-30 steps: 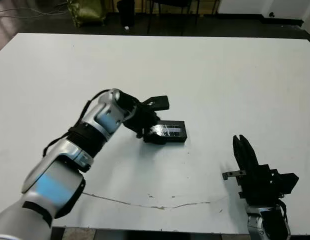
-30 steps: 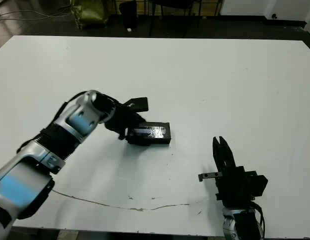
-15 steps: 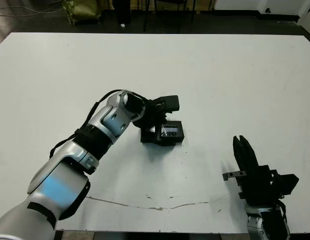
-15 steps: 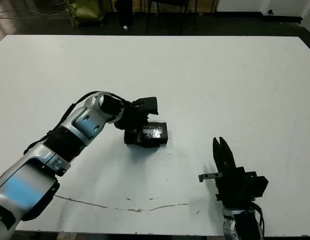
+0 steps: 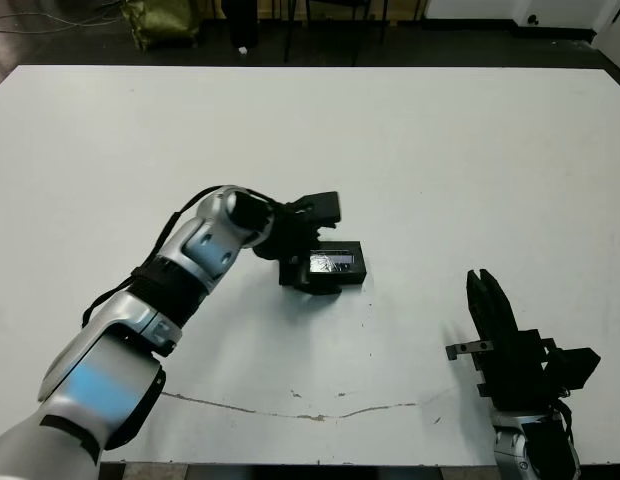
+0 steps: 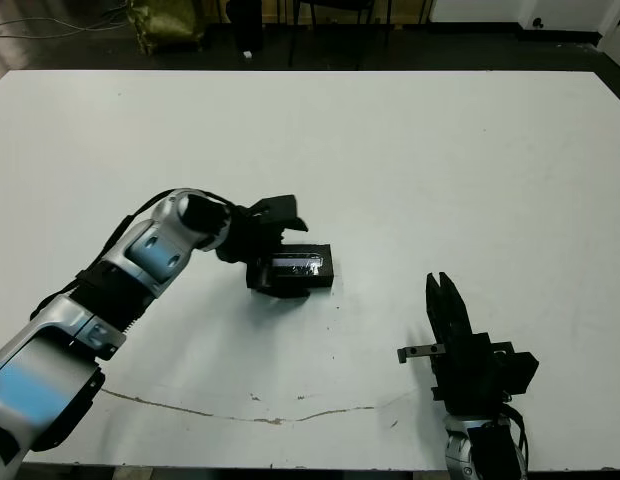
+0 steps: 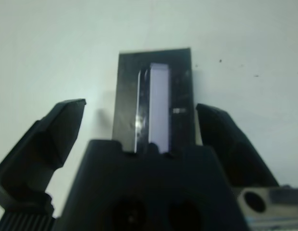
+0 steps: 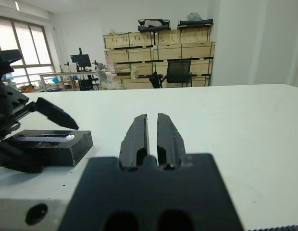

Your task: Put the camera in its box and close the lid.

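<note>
The left tool (image 5: pixel 312 240) has drawn back slightly, fingers spread around the lid (image 5: pixel 335 264).

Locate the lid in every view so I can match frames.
Left eye view: lid, centre, by the left pincer.
Right eye view: lid, centre-left.
Left wrist view: lid, mid-frame, between the open fingers.
Right wrist view: lid, on the table beyond the right pincer.
Shared landmark: its pale glossy strip.
</note>
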You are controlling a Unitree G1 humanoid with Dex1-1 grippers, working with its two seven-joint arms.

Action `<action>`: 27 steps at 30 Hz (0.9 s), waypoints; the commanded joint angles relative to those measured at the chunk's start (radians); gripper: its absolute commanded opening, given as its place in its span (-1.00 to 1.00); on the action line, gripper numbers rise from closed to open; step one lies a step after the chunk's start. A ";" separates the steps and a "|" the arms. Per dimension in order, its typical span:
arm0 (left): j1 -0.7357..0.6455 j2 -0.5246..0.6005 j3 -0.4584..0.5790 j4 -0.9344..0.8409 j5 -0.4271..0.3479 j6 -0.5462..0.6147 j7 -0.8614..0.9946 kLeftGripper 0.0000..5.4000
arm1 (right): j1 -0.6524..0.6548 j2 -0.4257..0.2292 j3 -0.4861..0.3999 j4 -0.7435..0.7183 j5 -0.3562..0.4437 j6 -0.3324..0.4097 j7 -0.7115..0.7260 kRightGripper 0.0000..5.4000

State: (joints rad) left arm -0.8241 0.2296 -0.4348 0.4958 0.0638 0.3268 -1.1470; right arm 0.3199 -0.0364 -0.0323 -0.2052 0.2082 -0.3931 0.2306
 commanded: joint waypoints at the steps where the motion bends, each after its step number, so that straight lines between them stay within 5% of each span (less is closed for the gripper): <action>1: 0.020 0.015 0.065 -0.017 -0.074 0.049 -0.029 0.99 | 0.003 -0.004 -0.002 0.027 0.010 0.001 0.009 -1.00; 20: 0.034 0.033 0.225 -0.100 -0.290 0.156 -0.024 0.99 | 0.008 0.002 0.006 0.023 0.015 0.005 0.008 -1.00; 23: 0.080 0.016 0.287 -0.185 -0.324 0.183 0.077 0.99 | 0.014 0.003 0.007 0.011 0.001 0.017 -0.004 -1.00; 27: 0.277 -0.077 0.366 -0.515 -0.252 0.151 0.473 0.91 | 0.016 -0.002 0.004 0.007 -0.006 0.017 -0.006 -1.00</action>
State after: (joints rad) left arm -0.6403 0.1933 -0.0936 0.0907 -0.2267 0.4734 -0.8129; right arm 0.3219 -0.0327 -0.0246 -0.1994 0.2144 -0.3908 0.2323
